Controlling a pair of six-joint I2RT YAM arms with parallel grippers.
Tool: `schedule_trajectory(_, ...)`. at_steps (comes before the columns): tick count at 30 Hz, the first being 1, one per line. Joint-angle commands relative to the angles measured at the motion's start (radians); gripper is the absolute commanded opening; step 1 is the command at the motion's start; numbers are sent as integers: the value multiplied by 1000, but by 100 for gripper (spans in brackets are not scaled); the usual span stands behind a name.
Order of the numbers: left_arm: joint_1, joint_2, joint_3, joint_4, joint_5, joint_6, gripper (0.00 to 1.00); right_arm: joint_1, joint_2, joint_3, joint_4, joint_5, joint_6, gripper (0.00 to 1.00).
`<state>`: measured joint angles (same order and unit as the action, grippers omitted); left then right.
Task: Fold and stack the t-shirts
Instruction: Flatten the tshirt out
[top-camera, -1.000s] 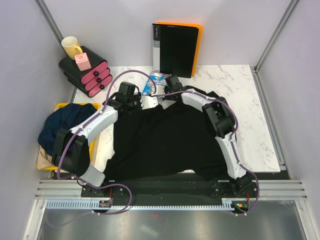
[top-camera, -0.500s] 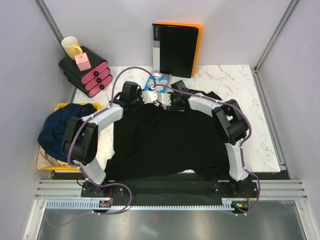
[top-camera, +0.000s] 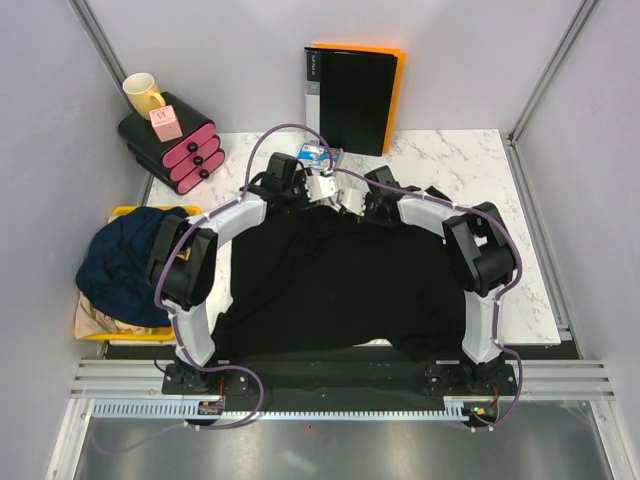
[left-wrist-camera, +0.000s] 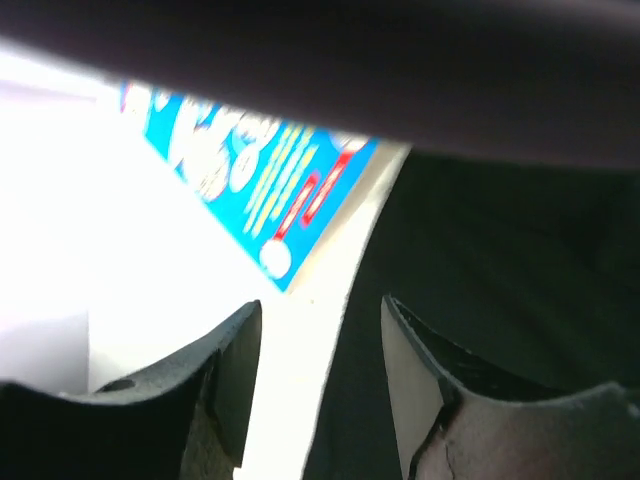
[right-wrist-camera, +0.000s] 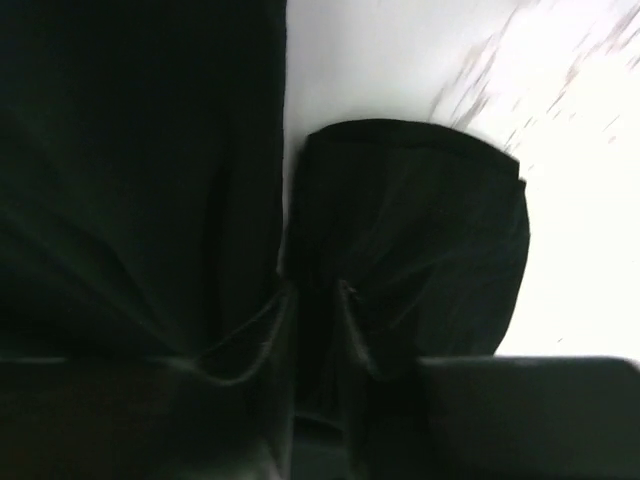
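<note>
Left end effector (top-camera: 320, 187) advanced, jaws apart; black t-shirt (top-camera: 330, 280) spread.

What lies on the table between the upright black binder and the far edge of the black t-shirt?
A blue printed packet, flat on the white tabletop. The top view shows it, and the left wrist view too.

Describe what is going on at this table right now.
Two robot arms are working on a black t-shirt spread flat on the marble table. Both reach to its far edge. The left claw is open and empty, near a blue packet. The right claw sits low on the cloth, and its grip is unclear. At the left, a navy t-shirt lies heaped on a tan one.
</note>
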<state>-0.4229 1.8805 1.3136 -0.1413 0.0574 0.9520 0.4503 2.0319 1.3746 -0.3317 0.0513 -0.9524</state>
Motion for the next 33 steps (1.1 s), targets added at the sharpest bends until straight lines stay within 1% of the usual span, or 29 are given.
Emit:
schedule_trajectory(1,56,87,127,-107,-142,-173,57,-28,-140,-72,-142,-16,-31,19)
schedule_trajectory(2,43,129,185,-131,-139,-191,55,-33,-147,-75,-144,-11,-19,16)
schedule_trajectory(3,36,147,215,-177,-139,-223,50,-41,-153,-77,-156,-10,-11,14)
schedule_trajectory(4,32,170,245,-191,-139,-243,49,-44,-162,-77,-161,-11,-3,11)
schedule_trajectory(5,23,187,298,-207,-137,-261,49,-45,-165,-74,-167,-11,1,10)
schedule_trajectory(6,19,222,323,-222,-128,-291,47,-47,-168,-75,-176,-17,3,9)
schedule_trajectory(8,6,255,397,-234,-123,-312,39,-45,-177,-71,-184,-25,4,8)
schedule_trajectory(9,0,288,423,-256,-119,-326,32,-45,-177,-60,-190,-30,7,8)
schedule_trajectory(10,-14,304,465,-264,-117,-329,28,-45,-176,-54,-193,-31,9,8)
schedule_trajectory(11,-20,318,486,-271,-111,-331,18,-45,-174,-48,-196,-28,9,8)
schedule_trajectory(13,-45,348,518,-290,-100,-325,15,-45,-170,-31,-198,-28,7,7)
schedule_trajectory(14,-51,358,521,-291,-91,-317,9,-47,-168,-25,-198,-27,6,7)
schedule_trajectory(16,-71,385,527,-300,-90,-311,6,-45,-165,-11,-198,-31,7,6)
schedule_trajectory(17,-74,393,530,-305,-90,-306,3,-47,-162,-5,-198,-34,9,6)
schedule_trajectory(21,-82,428,536,-316,-105,-305,2,-45,-165,14,-198,-45,17,6)
schedule_trajectory(29,-82,505,572,-333,-225,-276,2,-45,-167,17,-196,-50,29,6)
schedule_trajectory(33,-82,548,604,-356,-294,-263,2,-42,-174,26,-198,-82,33,6)
